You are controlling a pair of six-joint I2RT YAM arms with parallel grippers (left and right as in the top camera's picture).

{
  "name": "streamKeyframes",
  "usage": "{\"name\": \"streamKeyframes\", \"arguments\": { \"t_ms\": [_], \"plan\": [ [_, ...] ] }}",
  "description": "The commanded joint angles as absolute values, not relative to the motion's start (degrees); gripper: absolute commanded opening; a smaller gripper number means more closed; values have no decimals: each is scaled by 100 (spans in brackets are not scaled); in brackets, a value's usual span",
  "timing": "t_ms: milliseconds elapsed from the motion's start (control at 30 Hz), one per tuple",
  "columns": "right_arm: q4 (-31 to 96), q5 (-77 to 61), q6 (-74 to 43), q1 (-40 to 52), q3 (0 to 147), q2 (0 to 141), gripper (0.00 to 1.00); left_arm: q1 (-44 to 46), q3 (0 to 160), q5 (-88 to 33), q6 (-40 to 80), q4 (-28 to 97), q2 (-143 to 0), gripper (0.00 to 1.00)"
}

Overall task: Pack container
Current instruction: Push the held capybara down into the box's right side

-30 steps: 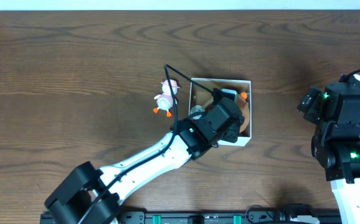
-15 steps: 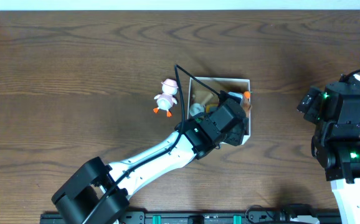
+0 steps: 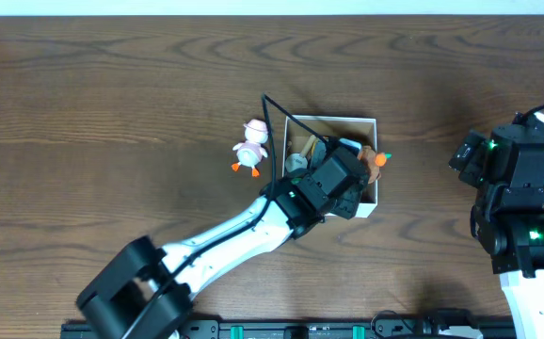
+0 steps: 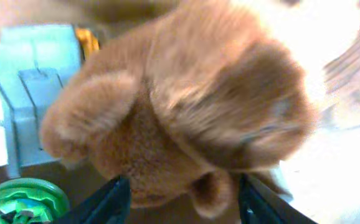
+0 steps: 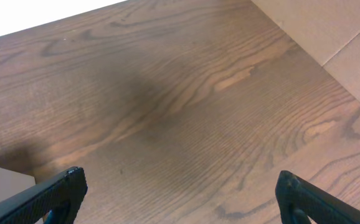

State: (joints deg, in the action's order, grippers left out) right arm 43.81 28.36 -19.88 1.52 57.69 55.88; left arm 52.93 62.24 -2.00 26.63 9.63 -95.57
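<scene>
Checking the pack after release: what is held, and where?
Left gripper has let go of the brown plush toy; right gripper holds nothing.

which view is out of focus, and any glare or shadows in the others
Left wrist: the brown plush toy fills the frame, soft and out of focus, with the upper right blown out white. Right wrist: sharp wood grain on the table, one soft dark shadow patch. Overhead: sharp and evenly lit around the container.
</scene>
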Motion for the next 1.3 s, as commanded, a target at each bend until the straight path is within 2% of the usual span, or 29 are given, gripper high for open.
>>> {"name": "streamKeyframes", "arguments": {
  "t_ms": [0, 267, 300, 367, 433, 467, 700, 733, 800, 833, 900, 1067, 1267],
  "plan": [
    [4377, 2932, -1922, 113, 5817, 5601, 99, 5269, 6217, -75, 2508, 943, -9006, 52],
    [4377, 2932, -1922, 113, 5817, 5601, 99, 5269, 6217, -80, 2510, 947, -8370, 52],
    [4377, 2932, -1922, 113, 5817, 5601, 99, 5269, 6217, -80, 2510, 950, -8353, 49],
    [4377, 2932, -1922, 113, 5817, 5601, 99, 5273, 6217, -82, 2510, 952, -8346, 26],
    [4377, 2932, -1922, 113, 5817, 5601, 99, 5284, 6217, -82, 2512, 952, -8348, 8],
    [4377, 2934, -1922, 113, 5817, 5601, 99, 5286, 6217, -84, 2512, 952, -8348, 6],
    [4379, 2932, -1922, 113, 5817, 5601, 99, 5413, 6217, -82, 2510, 950, -8412, 7],
    [4377, 2932, -1922, 113, 5817, 5601, 99, 5452, 6217, -82, 2510, 947, -8451, 11],
    [4377, 2932, -1922, 113, 5817, 5601, 99, 5522, 6217, -80, 2508, 921, -8545, 44],
    [4377, 2932, -1922, 113, 5817, 5601, 99, 5551, 6217, -80, 2506, 897, -8604, 56],
    [4379, 2934, -1922, 113, 5817, 5601, 99, 5564, 6215, -78, 2467, 851, -8722, 72],
    [4377, 2932, -1922, 113, 5817, 5601, 99, 5564, 6215, -78, 2080, 635, -9019, 88],
    [4377, 2934, -1922, 113, 5817, 5601, 99, 5564, 6215, -69, 1647, 213, -9358, 90]
  ]
}}
